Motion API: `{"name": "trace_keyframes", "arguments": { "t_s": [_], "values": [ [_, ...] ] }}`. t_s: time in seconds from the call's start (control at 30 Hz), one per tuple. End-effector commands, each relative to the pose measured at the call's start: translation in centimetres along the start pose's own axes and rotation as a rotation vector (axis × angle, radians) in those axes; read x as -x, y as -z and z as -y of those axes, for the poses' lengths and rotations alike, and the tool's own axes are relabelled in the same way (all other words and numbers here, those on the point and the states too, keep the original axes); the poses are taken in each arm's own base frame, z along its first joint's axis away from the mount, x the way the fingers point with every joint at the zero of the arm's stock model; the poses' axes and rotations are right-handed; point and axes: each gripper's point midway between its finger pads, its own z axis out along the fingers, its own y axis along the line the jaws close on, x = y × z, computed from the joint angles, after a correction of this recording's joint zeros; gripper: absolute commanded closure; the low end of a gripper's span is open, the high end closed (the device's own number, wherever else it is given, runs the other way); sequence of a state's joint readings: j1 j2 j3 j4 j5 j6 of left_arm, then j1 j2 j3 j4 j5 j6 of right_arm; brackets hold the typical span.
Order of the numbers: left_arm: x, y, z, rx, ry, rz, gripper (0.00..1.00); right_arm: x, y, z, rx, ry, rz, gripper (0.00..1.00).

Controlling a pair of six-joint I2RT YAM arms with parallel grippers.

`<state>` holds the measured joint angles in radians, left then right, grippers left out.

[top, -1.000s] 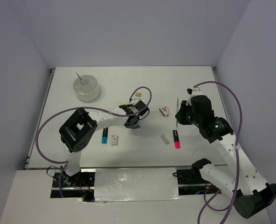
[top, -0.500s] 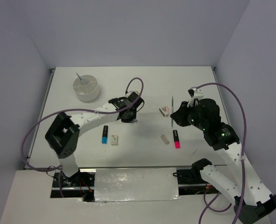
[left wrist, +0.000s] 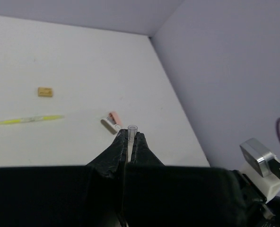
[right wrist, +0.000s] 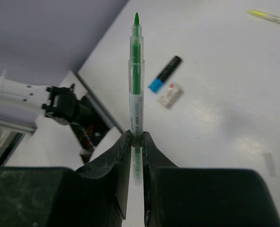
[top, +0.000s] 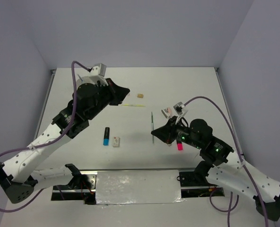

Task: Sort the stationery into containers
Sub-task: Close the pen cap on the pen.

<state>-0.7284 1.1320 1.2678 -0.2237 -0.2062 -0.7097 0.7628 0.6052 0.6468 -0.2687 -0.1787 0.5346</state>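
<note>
My left gripper (top: 126, 91) is raised over the back left of the table and is shut on a thin clear-ended pen (left wrist: 132, 128). The white cup is hidden behind the left arm. My right gripper (top: 157, 134) is shut on a green highlighter pen (right wrist: 136, 75), which it holds above the table's middle (top: 153, 124). A blue-and-black marker (top: 106, 136) and a white eraser (top: 116, 141) lie at the front left. A yellow-green stick (top: 133, 105) and a tan eraser (top: 140, 95) lie further back. A pink highlighter (top: 179, 145) is partly hidden by the right arm.
A pink-and-white stapler (top: 167, 112) lies right of centre and also shows in the left wrist view (left wrist: 112, 121). The table's near edge with the arm bases (top: 137, 184) is in front. Walls close in the back and both sides.
The left arm has lifted and swung back left with its pen, now covering the cup. The right arm has carried the green pen left and nearer, towards the table's middle.
</note>
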Motion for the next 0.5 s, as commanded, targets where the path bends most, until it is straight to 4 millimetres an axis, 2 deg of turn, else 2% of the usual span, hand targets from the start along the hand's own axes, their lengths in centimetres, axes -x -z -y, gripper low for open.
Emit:
{"name": "trace_keyframes", "arguments": {
  "t_s": [0.0,0.03,0.07,0.13,0.17,0.2,0.23,0.47],
  "values": [
    [1.5,1.2,2.8,-0.180,0.032,0.092,1.00,3.8,-0.8,-4.7,0.129,-0.050,0.163,1.00],
    [2.0,1.7,3.5,-0.223,0.039,0.119,0.99,3.5,-1.4,-5.1,0.131,-0.048,0.149,1.00],
    [2.5,2.6,4.1,-0.262,0.046,0.141,0.99,3.8,-1.5,-6.6,0.166,-0.037,0.151,1.00],
    [2.4,3.2,4.6,-0.309,0.072,0.154,0.99,3.7,-2.5,-6.8,0.148,-0.024,0.137,1.00],
    [2.8,3.9,4.9,-0.331,0.082,0.167,0.99,3.8,-2.6,-7.7,0.167,-0.020,0.130,1.00],
    [2.1,3.9,4.8,-0.342,0.092,0.156,0.99,4.1,-2.9,-7.6,0.149,-0.018,0.146,1.00],
    [2.7,4.6,5.3,-0.371,0.115,0.177,0.99,4.7,-3.1,-8.4,0.169,-0.015,0.161,1.00],
    [2.1,5.0,5.2,-0.373,0.129,0.149,0.98,5.6,-4.0,-9.4,0.162,0.023,0.152,1.00]
  ]
}}
